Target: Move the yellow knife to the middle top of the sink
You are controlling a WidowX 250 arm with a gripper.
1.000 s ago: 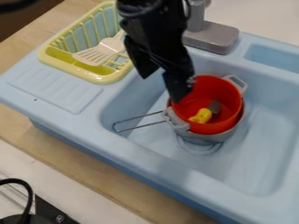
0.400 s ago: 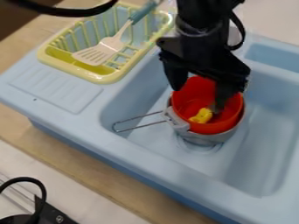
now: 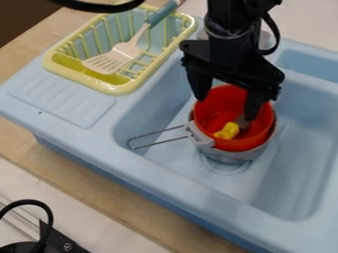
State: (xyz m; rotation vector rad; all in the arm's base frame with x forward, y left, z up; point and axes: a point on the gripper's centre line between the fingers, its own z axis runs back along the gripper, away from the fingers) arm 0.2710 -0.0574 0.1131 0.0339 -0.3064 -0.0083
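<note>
My gripper (image 3: 226, 109) hangs over the red pot, its two fingers spread wide. One fingertip is near the pot's left rim; the other dips over the pot's right part, close to the grey end of the knife. Inside the red pot (image 3: 224, 144) lies the yellow knife (image 3: 228, 130), with its yellow part toward the front and its grey part partly hidden behind the right finger. The pot is nested in a grey metal pot (image 3: 231, 156) standing in the light blue sink (image 3: 290, 168).
A yellow dish rack (image 3: 125, 88) with a white spatula (image 3: 119, 55) stands at the upper left, beside a ridged drainboard (image 3: 63, 101). The wire handle (image 3: 155, 137) of the grey pot extends left. A black cable (image 3: 47, 217) curves at the lower left.
The gripper has moved right from the pot's left side to over the pot, turning so its fingers straddle it. Since the later earlier frame it has shifted only slightly. The knife looks unmoved.
</note>
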